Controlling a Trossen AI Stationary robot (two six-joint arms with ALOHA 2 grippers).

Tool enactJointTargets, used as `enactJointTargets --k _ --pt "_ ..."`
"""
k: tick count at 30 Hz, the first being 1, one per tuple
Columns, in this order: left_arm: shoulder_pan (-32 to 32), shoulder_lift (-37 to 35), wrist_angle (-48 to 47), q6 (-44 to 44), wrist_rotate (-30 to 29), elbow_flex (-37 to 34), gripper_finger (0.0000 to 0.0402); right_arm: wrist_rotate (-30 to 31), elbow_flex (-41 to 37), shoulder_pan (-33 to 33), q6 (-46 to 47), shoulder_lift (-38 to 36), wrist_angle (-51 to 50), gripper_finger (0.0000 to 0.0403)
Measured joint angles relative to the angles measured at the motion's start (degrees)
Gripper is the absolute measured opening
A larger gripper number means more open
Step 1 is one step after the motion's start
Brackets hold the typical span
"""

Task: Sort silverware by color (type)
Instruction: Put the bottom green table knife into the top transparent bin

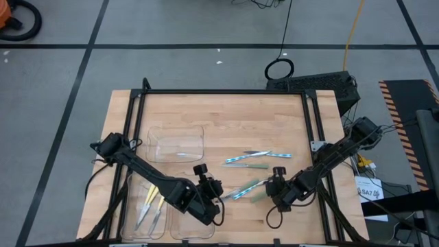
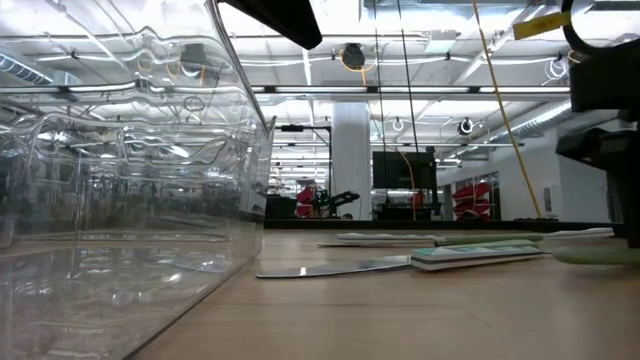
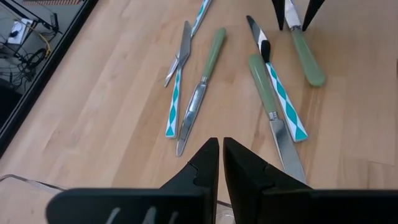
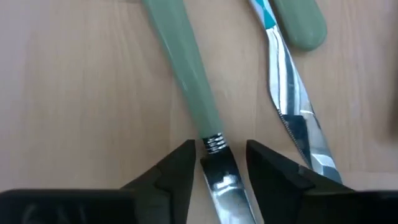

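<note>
The silverware is split between two places. Most of it lies loose on the wooden counter (image 1: 226,116) near the middle: slim knives with pale green handles and others with blue-and-white patterned handles, some crossing or touching one another. A few more pieces, yellow-handled (image 1: 152,197), already rest in a clear tray (image 1: 130,206) at the near left. Another clear tray (image 1: 156,137) stands farther back on the left.

The right gripper (image 4: 219,163) is low over the counter at the near right, its fingers (image 4: 174,171) parted on either side of a green-handled knife (image 4: 183,74), right at the ringed collar where handle meets blade. The fingers stand beside the metal with a sliver of gap on each side; the knife lies flat on the wood and is not being held. A blue-patterned knife (image 4: 292,112) lies just beside it, its blade close to the right finger.

The left gripper (image 3: 221,168) hovers near the trays with its fingers closed and nothing between them, looking out over the scattered pieces.

These knives look light, stiff and thin, so they should lift easily but sit almost flush with the counter. The polished blade is likely slippery and narrow; the plastic handle is thicker, rounder and probably grippier. A hold on the handle just behind the collar seems safer than on the blade. The green knife's far end lies close to another green handle (image 4: 298,22), so a lift could nudge its neighbours.
</note>
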Motion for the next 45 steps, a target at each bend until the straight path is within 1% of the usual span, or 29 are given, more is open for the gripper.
enactJointTargets --k 2,4,6,10,11,17,22,25,31,37,45 --pt "0.0 0.0 0.1 0.6 0.0 0.0 0.0033 -0.9 -0.3 -0.2 -0.9 0.6 0.7 0.0141" --pt "0.0 0.0 0.3 0.8 0.0 0.0 0.0033 -1.4 -0.6 -0.4 -2.1 0.7 1.4 0.0128" --pt "0.0 0.0 1.0 0.9 0.0 0.0 0.0033 -2.1 -0.7 -0.9 -3.6 0.9 2.0 0.0103" --pt "0.0 0.0 2.4 2.3 0.1 0.0 0.0033 -2.5 -0.7 -1.9 -7.2 0.9 3.0 0.0033" --pt "0.0 0.0 2.9 2.8 0.1 0.0 0.0033 -2.5 -0.8 -2.2 -8.2 0.9 3.5 0.0024" --pt "0.1 0.0 3.9 3.8 0.2 0.0 0.0033 -2.3 -0.2 -2.3 -13.0 1.0 6.5 0.0027" --pt "0.1 0.0 4.2 3.8 0.2 0.0 0.0033 -2.6 1.9 -2.2 -14.3 1.2 6.0 0.0022" --pt "0.1 0.0 4.3 3.9 0.2 0.0 0.0033 -2.7 3.2 -2.2 -14.4 1.1 6.5 0.0003" --pt "0.1 0.0 5.1 4.0 0.2 0.0 0.0033 -2.6 4.2 -1.0 -15.3 1.3 5.8 0.0003" --pt "0.1 0.0 7.2 5.8 0.3 0.0 0.0033 -4.4 4.3 -0.7 -11.3 1.3 4.2 0.0003" --pt "0.2 -0.1 7.2 5.9 0.3 0.0 0.0033 -3.4 4.3 -1.4 -8.2 1.2 5.0 0.0001"
